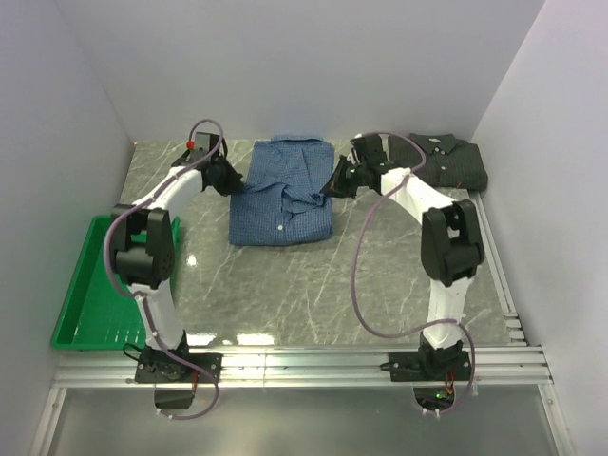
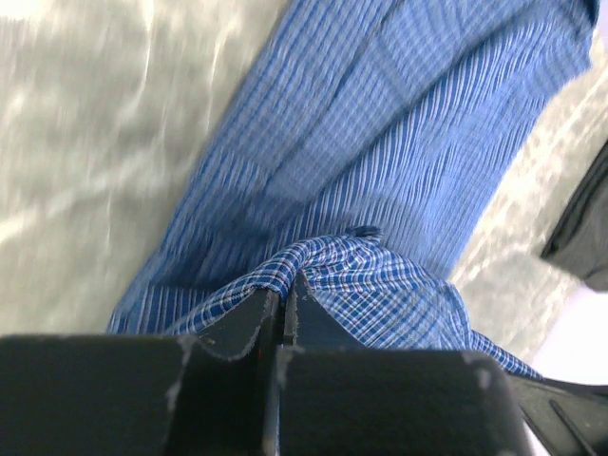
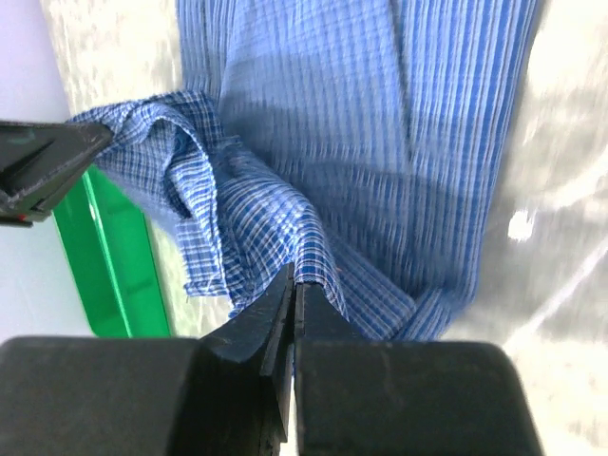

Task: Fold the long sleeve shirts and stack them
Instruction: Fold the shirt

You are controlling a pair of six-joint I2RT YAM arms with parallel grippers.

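Nearest to us, the two arms stand bolted at the front edge of the bench [image 1: 304, 294], a grey marbled top. At the near left we see a green tray [image 1: 90, 285] lying beside the left arm. Both arms reach away from us toward the far half of the bench.

There the blue shirt [image 1: 282, 195] lies in the middle, partly folded into a rough rectangle. Its collar is at the far end and a white button shows toward its near end. The left hand [image 1: 226, 177] sits at the shirt's left edge and the right hand [image 1: 340, 179] at its right edge, with the shirt between them.

In the left wrist view we see the fingers [image 2: 242, 328] pressed narrow together. A ridge of blue checked cloth is pinched at their tips and lifted off the rest of the shirt. In the right wrist view the fingers [image 3: 252, 332] are likewise closed tight on a raised fold of the same shirt. From that grip the cloth bunches across toward the left hand.

Farthest off, in the far right corner, we find the dark shirt [image 1: 446, 161] lying folded on the bench with its collar on top. It is apart from the blue one and just beyond the right arm's wrist.
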